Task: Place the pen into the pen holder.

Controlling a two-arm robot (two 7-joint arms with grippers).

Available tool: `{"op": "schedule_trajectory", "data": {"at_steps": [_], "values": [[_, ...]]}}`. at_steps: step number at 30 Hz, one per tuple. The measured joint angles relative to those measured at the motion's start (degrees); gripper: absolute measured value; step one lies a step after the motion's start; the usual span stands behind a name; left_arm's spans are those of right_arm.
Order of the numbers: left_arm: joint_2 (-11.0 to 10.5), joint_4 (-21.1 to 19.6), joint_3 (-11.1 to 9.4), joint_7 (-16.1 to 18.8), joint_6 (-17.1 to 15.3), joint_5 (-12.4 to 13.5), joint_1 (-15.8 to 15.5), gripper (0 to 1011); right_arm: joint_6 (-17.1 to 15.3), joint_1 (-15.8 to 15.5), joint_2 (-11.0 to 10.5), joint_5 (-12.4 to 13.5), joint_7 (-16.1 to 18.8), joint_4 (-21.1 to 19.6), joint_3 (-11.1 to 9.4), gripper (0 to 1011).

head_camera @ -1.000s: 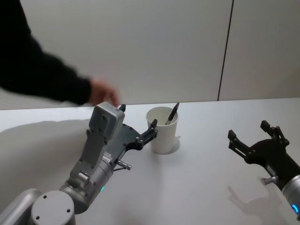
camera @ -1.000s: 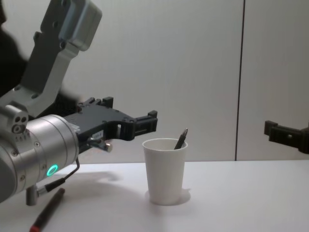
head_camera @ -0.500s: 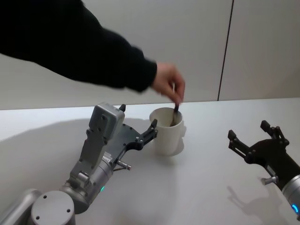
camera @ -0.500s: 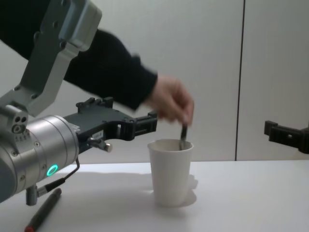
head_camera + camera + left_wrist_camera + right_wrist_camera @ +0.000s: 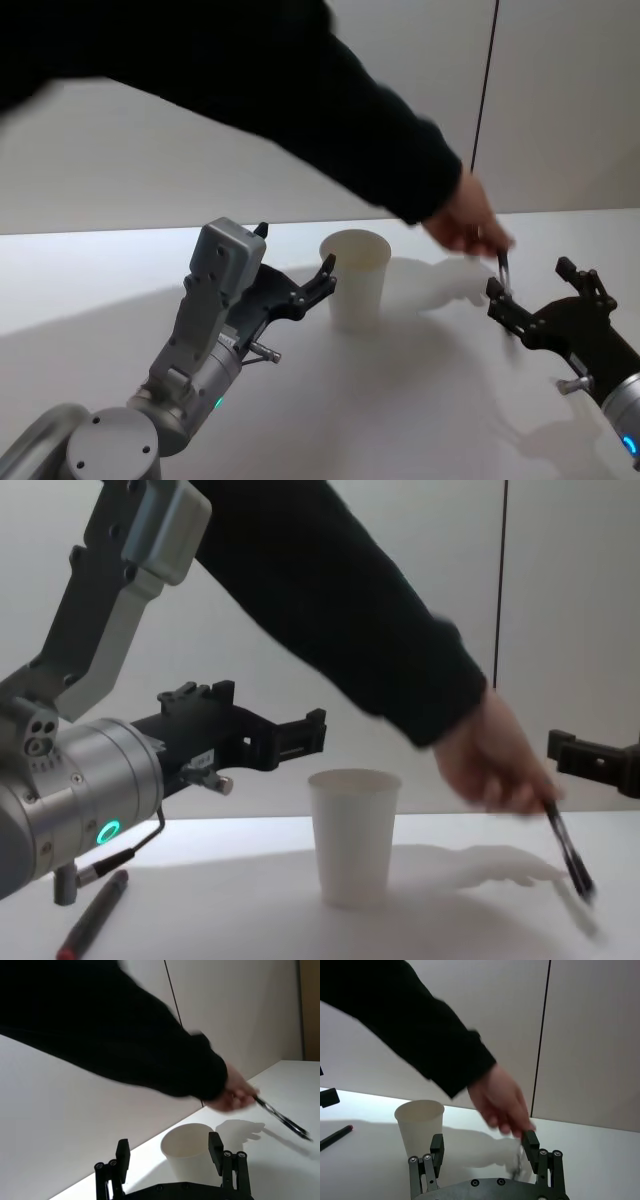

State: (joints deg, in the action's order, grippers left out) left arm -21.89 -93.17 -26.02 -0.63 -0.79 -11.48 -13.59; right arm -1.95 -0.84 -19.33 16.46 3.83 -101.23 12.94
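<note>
Head view: your left gripper (image 5: 300, 285) spread beside the pen holder (image 5: 357, 279); right gripper (image 5: 545, 300) spread, with a person's hand (image 5: 468, 225) lowering the pen (image 5: 503, 270) just at it. Moving now risks striking the hand.
Chest view: a second pen (image 5: 92, 915) on the worktop (image 5: 450, 920), easily mistaken for the target.

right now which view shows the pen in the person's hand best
The chest view: the pen hangs whole below the hand, clear against the wall and table. The left wrist view shows it blurred but whole. In the head and right wrist views the right gripper partly hides it.
</note>
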Motion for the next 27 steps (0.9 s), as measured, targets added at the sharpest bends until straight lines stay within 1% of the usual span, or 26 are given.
{"op": "schedule_trajectory", "data": {"at_steps": [27], "values": [[0.0, 0.0, 0.0, 0.0, 0.0, 0.0, 0.0, 1003, 0.0, 0.0, 0.0, 0.0, 0.0, 0.0, 0.0, 1001]]}}
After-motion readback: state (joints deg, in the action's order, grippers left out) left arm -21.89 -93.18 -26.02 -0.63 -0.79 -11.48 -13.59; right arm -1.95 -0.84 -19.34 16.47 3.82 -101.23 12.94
